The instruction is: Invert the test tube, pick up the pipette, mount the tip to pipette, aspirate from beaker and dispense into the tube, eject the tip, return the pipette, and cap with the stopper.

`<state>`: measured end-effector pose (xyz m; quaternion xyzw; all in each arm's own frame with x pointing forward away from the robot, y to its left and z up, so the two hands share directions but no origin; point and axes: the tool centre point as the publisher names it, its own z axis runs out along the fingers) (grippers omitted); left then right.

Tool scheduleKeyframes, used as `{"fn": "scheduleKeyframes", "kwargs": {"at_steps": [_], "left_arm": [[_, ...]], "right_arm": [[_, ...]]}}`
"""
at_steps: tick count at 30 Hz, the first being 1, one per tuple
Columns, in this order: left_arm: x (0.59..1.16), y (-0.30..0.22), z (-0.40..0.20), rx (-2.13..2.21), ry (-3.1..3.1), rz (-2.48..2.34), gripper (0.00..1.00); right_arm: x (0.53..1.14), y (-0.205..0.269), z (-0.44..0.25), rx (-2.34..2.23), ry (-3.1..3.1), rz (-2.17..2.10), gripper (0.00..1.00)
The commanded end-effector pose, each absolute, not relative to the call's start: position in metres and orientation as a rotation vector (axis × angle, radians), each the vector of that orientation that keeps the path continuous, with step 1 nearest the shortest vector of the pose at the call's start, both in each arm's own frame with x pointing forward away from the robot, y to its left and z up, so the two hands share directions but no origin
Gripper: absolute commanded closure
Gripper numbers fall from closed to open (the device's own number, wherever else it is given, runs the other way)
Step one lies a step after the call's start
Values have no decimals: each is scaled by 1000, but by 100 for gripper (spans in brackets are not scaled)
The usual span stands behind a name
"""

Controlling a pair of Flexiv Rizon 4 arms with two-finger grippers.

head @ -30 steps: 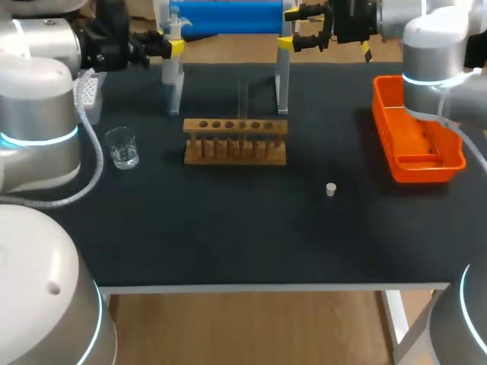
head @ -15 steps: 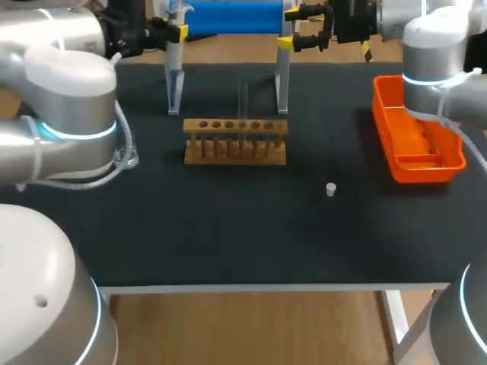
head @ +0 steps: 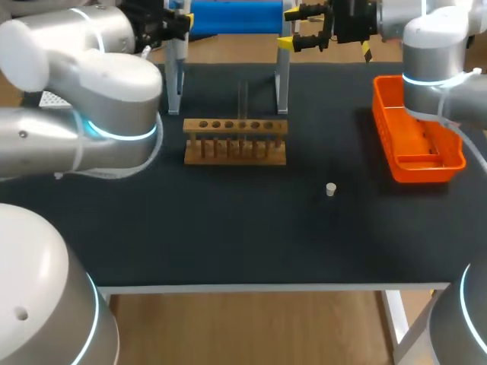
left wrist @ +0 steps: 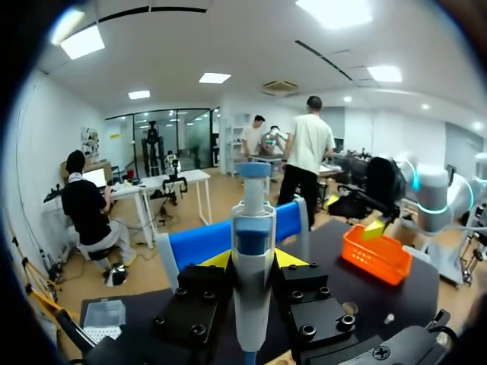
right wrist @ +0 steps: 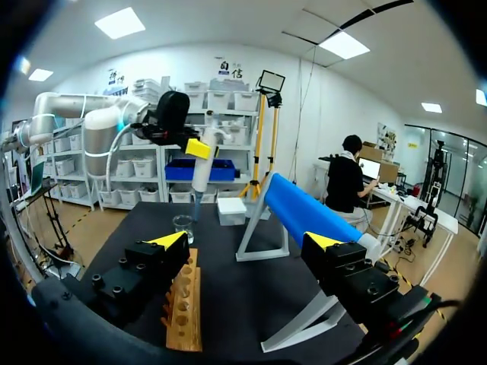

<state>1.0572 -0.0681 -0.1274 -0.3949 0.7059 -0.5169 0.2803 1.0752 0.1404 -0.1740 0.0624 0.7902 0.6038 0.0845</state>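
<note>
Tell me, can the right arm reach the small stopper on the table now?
Probably yes: the stopper lies alone on bare table, and the right pincer is open and empty.

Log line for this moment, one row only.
left gripper: shut on pipette | right gripper: open, empty | stopper: loose on table, right of rack

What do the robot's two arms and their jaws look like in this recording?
Both the left arm and the right arm are built of rounded silver-grey links, with glowing cyan rings at the joints. A pale grey cable loops alongside each. The jaws are black blocks dotted with screw holes, and they end in bright yellow tips.
</note>
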Motion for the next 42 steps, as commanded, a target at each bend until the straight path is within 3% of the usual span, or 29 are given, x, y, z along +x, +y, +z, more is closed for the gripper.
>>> {"fn": "scheduleKeyframes", "kwargs": {"at_steps": [1,42], "left_arm": [[1077,-78,-137,-1102,1827,-1334,100],[1155,-70,-168,-1330,1791,-1097,100]], "right_arm": [[1076,139,-174,184,2362,1801,0],[1076,139,-174,184,2362,1801,0]]}}
